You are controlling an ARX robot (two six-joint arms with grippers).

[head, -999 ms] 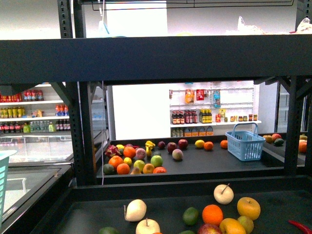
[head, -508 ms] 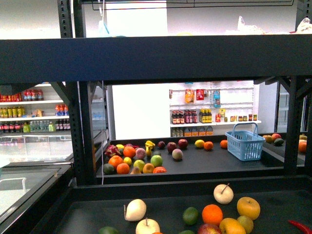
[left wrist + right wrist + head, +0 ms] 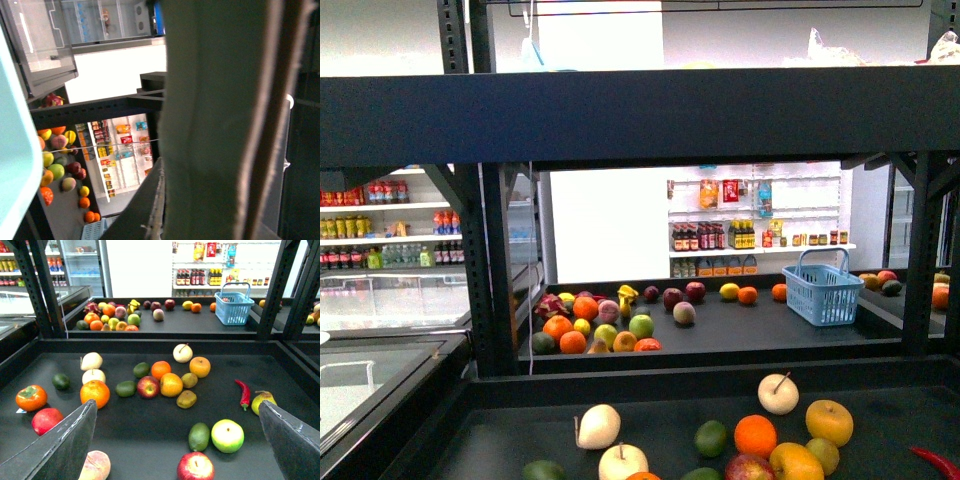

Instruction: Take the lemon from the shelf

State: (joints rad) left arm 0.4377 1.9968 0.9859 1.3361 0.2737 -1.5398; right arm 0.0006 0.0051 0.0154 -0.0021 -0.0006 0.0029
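The shelf (image 3: 640,115) is a black rack with thick decks; its lower near deck (image 3: 150,435) carries loose fruit. A bright yellow oval fruit that looks like the lemon (image 3: 729,293) lies on the far deck beside an orange, and also shows in the right wrist view (image 3: 187,305). My right gripper (image 3: 176,407) is open and empty, low over the near deck, and far from that fruit. My left gripper is shut on a pale teal basket (image 3: 12,165); a blurred dark mass close to the lens hides its jaws. Neither arm shows in the front view.
The near deck holds cream apples (image 3: 91,360), orange-yellow fruits (image 3: 200,366), a green apple (image 3: 227,436), a red apple (image 3: 195,467), an avocado (image 3: 199,436) and a red chilli (image 3: 243,392). A blue basket (image 3: 823,290) stands on the far deck. Perforated uprights (image 3: 485,270) flank the opening.
The teal basket that showed at the front view's left edge has slipped out of that view. The camera view has shifted slightly; the fruit lies as before.
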